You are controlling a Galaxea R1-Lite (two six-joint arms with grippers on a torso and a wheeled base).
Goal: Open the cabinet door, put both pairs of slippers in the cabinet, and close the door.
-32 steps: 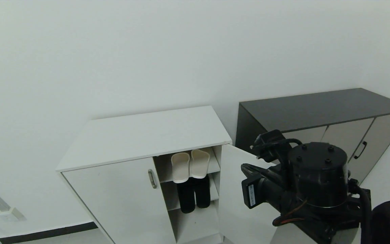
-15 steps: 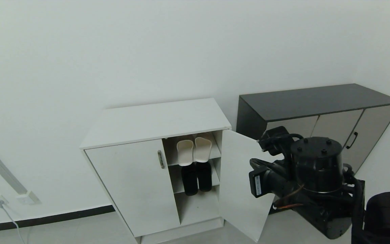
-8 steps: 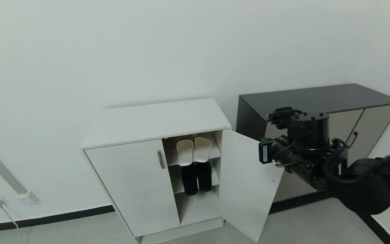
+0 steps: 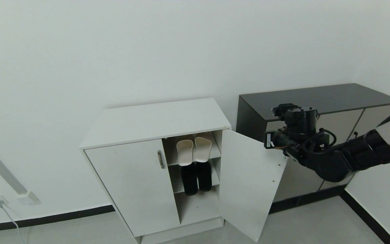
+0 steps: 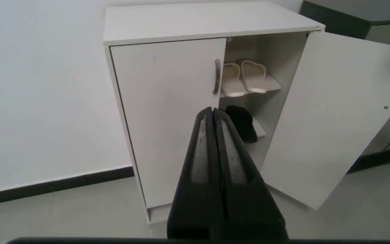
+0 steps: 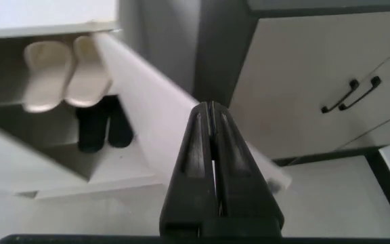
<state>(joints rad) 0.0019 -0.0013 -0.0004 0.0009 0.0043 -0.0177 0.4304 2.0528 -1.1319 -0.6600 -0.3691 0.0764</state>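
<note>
Fingers (image 5: 198, 146) of the left gripper (image 5: 213, 112) we see pressed together and empty, facing the cabinet (image 4: 154, 120); those of the right gripper (image 6: 212, 107) are likewise closed on nothing, near the open door (image 4: 249, 183); white slippers (image 4: 194, 150) lie on the upper shelf (image 4: 216, 154), black slippers (image 4: 196, 178) on the one below.

Black right arm (image 4: 337, 161), cylindrical screw-topped joint (image 4: 300, 118), cables (image 4: 328, 134), white label (image 4: 268, 139)
</note>
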